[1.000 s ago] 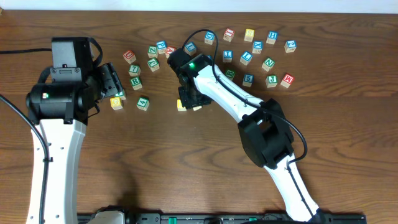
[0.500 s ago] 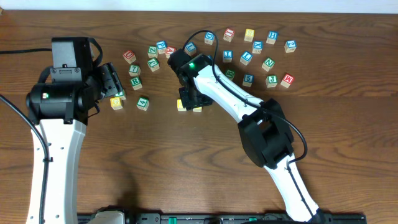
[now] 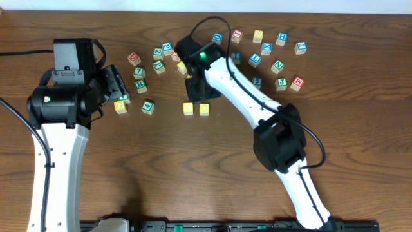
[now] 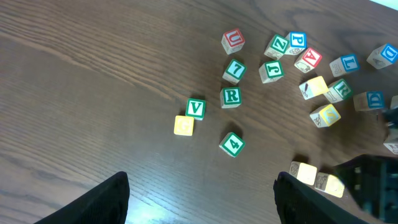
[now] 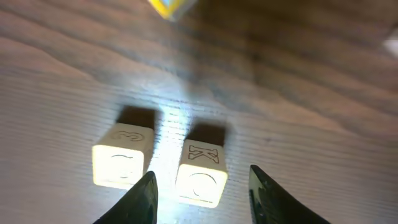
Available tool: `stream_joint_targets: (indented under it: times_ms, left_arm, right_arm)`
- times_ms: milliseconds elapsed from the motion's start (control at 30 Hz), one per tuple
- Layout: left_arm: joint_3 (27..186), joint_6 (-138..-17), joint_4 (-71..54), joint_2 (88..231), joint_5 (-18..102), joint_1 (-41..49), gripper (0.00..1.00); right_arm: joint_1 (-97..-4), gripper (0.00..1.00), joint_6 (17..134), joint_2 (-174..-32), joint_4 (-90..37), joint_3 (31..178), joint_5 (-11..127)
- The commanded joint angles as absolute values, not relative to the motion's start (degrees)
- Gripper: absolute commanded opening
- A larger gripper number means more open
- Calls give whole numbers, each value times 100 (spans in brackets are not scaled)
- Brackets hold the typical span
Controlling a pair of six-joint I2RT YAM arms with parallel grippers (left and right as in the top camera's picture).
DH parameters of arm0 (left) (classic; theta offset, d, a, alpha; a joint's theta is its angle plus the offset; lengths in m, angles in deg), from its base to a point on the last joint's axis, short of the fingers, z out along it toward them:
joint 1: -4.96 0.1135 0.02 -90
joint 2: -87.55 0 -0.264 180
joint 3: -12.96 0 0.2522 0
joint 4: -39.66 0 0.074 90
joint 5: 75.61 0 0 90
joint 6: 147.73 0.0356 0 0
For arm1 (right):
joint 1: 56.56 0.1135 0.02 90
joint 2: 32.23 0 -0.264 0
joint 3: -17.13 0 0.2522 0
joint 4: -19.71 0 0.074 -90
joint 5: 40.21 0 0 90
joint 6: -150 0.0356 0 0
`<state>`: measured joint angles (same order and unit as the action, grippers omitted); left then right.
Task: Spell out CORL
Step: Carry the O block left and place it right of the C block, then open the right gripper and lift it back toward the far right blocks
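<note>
On the table (image 3: 161, 167), two yellow-topped cubes (image 3: 188, 109) stand side by side, just apart

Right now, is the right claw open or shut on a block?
Open and empty: the right claw shows its jaws standing apart, and both yellow blocks sit free on the table.

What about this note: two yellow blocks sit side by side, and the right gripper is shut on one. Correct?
No. The right gripper is open and holds neither: the right wrist view shows its fingers spread, with both blocks lying free. The two yellow blocks do sit side by side.
</note>
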<state>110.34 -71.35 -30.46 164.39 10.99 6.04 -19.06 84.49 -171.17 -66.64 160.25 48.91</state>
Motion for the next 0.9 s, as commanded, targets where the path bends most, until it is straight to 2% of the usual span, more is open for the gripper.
stream_joint_targets:
  times_ms: [0, 267, 867]
  left_arm:
    - [11003, -7109, -3037, 16504, 1007, 623, 73]
    - [11003, -7114, -3033, 16504, 1031, 623, 73]
    - [11003, -7155, -3037, 16504, 1073, 623, 74]
  right_arm:
    - [-1939, 43, 8237, -17125, -6785, 16495, 4889]
    - [-1981, 50, 8150, -17123, -7126, 17306, 4884]
    - [-2529, 57, 7855, -17123, -7888, 18685, 5068]
